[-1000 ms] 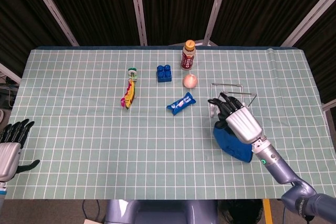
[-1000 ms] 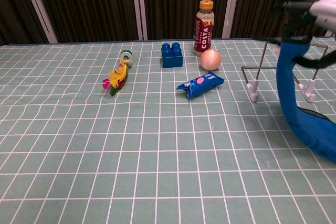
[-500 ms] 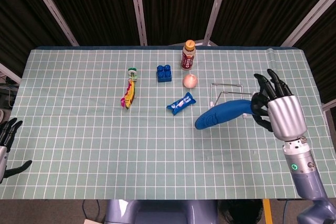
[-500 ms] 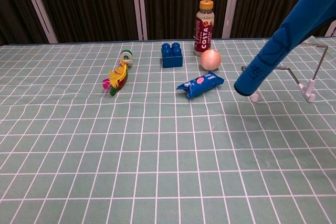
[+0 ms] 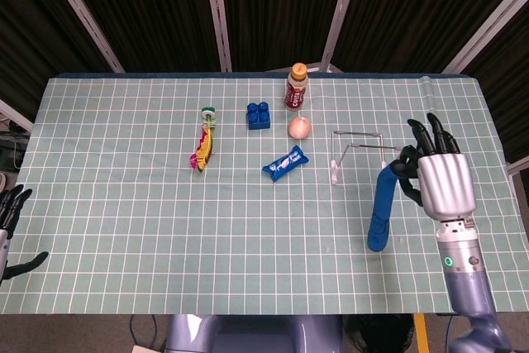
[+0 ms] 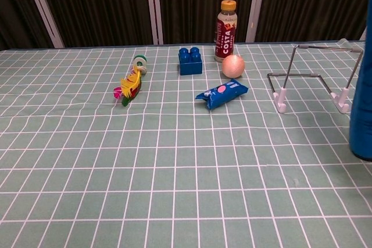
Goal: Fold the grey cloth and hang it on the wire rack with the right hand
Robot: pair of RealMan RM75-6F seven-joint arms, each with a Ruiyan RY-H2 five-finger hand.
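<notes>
Since 0.5 s ago the cloth [image 5: 382, 211], blue in these views, has swung from sticking out sideways to hanging straight down, pinched at its top by the right hand [image 5: 438, 178], just in front of the wire rack [image 5: 357, 147] and not yet on it. Left hand [image 5: 10, 219] sits at the table [image 5: 124, 229] edge, fingers apart, holding nothing. Further back: snack packet [image 5: 285, 162], peach [image 5: 298, 127], COSTA bottle [image 5: 297, 87], blue brick [image 5: 259, 115].

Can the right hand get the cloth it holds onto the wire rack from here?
Probably yes: the right hand holds the blue cloth dangling just right of the wire rack, with nothing between them.
</notes>
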